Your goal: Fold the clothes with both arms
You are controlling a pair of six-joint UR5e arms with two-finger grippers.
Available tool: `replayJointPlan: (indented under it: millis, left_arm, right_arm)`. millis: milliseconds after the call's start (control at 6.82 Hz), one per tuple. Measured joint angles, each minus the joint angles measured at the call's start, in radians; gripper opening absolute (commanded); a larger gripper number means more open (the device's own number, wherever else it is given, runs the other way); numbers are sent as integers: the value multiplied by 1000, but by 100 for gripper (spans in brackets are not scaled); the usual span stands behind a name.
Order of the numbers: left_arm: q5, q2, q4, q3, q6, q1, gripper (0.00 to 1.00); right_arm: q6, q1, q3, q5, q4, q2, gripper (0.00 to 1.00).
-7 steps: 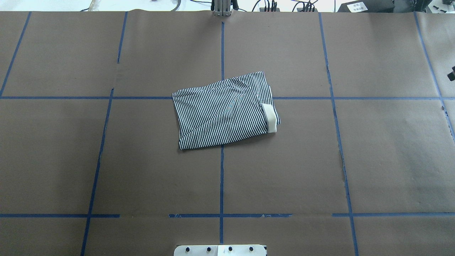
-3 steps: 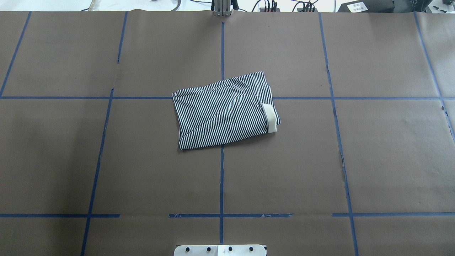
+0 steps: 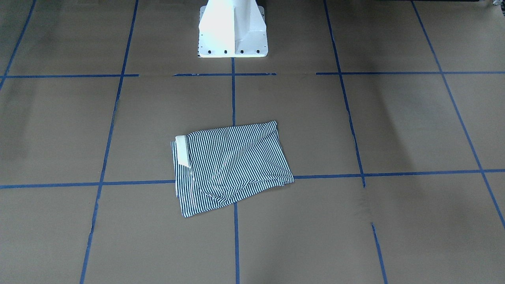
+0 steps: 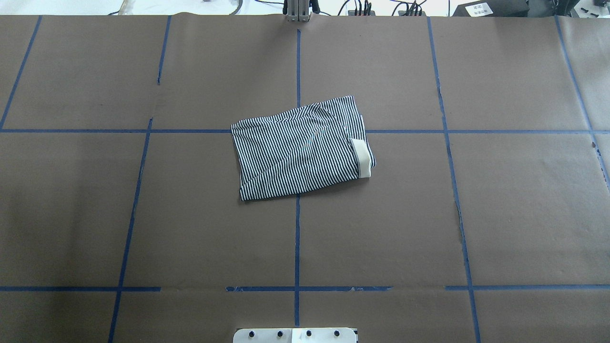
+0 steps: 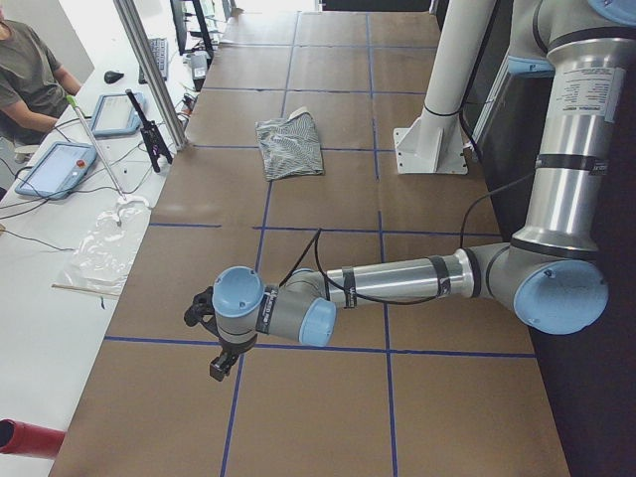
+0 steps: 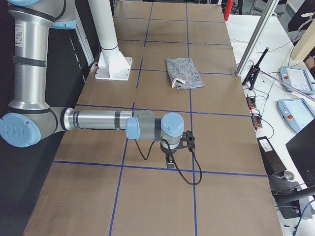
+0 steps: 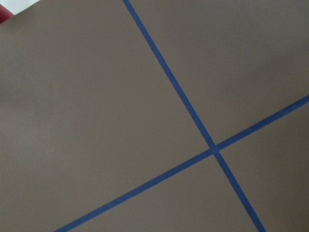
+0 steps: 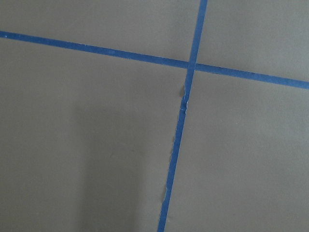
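Observation:
The navy-and-white striped polo shirt [image 4: 300, 147] lies folded into a compact rectangle at the table's middle, with a strip of cream collar [image 4: 362, 157] showing at one end. It also shows in the front-facing view [image 3: 232, 167] and both side views [image 5: 291, 146] [image 6: 183, 72]. My left arm reaches low over the table, far from the shirt, its gripper [image 5: 220, 366] pointing down. My right gripper [image 6: 170, 162] hangs likewise at the other end. I cannot tell whether either is open or shut. Neither touches the shirt. Both wrist views show brown paper and blue tape.
The white pedestal base [image 3: 232, 35] stands at the robot's side of the table. Blue tape lines [image 4: 297, 228] grid the brown paper. An operator [image 5: 30, 70] sits beside tablets [image 5: 55, 169] on a side bench. A metal post [image 5: 149, 70] rises at the table's far edge.
A black part at the right edge of the overhead view one second ago has left that view. The shirt has not moved.

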Motion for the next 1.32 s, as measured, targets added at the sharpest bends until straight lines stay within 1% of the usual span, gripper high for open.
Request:
replayJointPlan:
  millis: [147,440,587,733,1320]
  left_arm:
    - [-1,20,73,-66,-85,1,100]
    - [0,44,336,-242,-142,5,100]
    - [-2,52,402,-282,-146,5,100]
    - [-5,58,424,-294,-147,6,100]
    - [-2,64,430,-296,-147,6,100]
  right_arm:
    - [4,1,-2,3,2,-1,100]
    - [7,2,-4,6,0,-4,100]
    - [8,3,-4,8,-3,-5,100]
    - [9,3,-2,13,-5,-5,100]
    - [13,10,0,23,-9,-25,100]
